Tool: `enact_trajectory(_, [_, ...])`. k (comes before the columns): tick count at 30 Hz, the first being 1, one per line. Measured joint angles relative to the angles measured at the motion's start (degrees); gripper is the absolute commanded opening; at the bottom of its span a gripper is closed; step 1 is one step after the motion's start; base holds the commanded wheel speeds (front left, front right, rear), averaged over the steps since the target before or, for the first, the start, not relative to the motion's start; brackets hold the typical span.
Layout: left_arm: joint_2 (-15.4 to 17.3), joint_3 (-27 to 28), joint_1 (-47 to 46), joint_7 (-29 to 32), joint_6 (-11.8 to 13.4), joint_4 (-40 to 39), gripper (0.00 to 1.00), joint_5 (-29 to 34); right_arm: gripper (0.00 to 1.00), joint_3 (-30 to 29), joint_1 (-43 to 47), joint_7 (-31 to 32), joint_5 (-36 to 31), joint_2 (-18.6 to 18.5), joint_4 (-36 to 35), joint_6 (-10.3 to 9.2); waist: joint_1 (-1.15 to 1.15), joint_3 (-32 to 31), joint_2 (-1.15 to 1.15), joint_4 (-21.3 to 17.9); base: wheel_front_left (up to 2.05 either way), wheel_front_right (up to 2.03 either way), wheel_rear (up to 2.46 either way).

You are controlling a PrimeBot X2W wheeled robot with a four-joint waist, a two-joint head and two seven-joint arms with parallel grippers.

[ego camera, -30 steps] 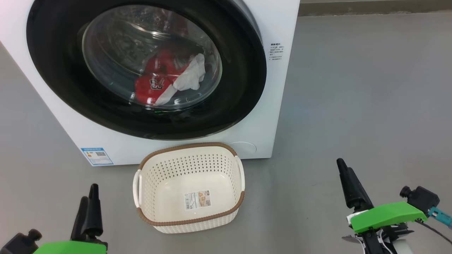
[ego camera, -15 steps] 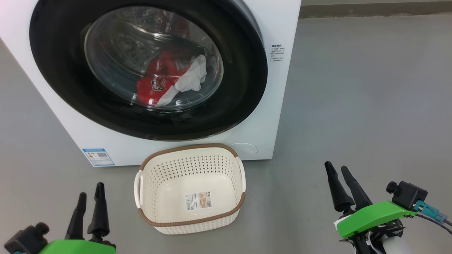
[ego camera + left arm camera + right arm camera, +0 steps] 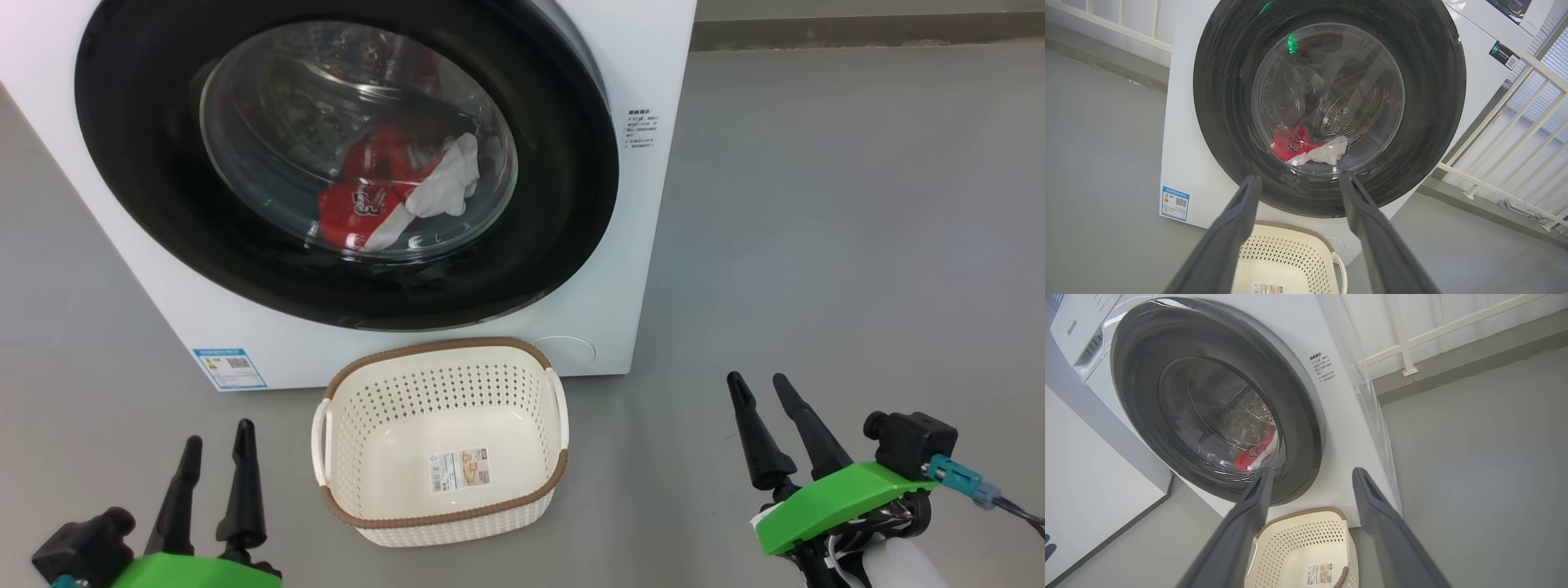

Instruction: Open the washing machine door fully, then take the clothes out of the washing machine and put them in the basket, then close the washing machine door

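You face a white washer (image 3: 645,204) on a grey floor (image 3: 816,245). Its round door (image 3: 563,204), black-rimmed with a clear bowl window, looks shut. Behind the glass lie the clothes (image 3: 384,204), a red jersey and a white cloth, low in the drum (image 3: 1339,118). The basket (image 3: 441,347) stands empty on the floor just before the washer, below the door. Your left pincer (image 3: 219,433) hovers low, left of the basket, jaws spread, holding nothing. Your right pincer (image 3: 758,378) hovers right of the basket, well apart from the washer, likewise spread and empty.

The step in hand, as I judge it, is opening the door. No handle or hinge is plain to see, so find the rim's free edge before you commit. Hook a finger behind that edge, not on the glass, and pull along the door's arc. Watch the basket, which may lie close under the swing. Swing the door until it stands fully wide, leaving room to reach the drum.
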Motion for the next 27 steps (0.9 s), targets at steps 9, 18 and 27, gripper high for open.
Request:
enact_trajectory(9, [0.0,-0.4,0.0,-1.5,0.0,-0.7,1.00,5.6,1.00,0.6,-0.1,-1.4,-6.1,0.0,-0.2,0.00,0.00,-0.1,0.00,0.3,0.00,0.00,0.00])
enact_trajectory(18, [0.1,-0.3,-0.2,-3.0,-0.4,-1.6,1.00,10.7,1.00,1.2,-2.0,-2.9,-11.2,-0.2,-0.4,0.00,0.00,-0.1,0.00,0.4,0.00,0.00,0.00])
enact_trajectory(27, [0.1,-0.1,-0.8,-4.5,-0.4,-2.3,1.00,15.7,1.00,2.0,-2.2,-4.4,-17.0,-0.2,-0.4,0.00,0.00,0.1,0.00,0.4,0.00,0.00,0.00])
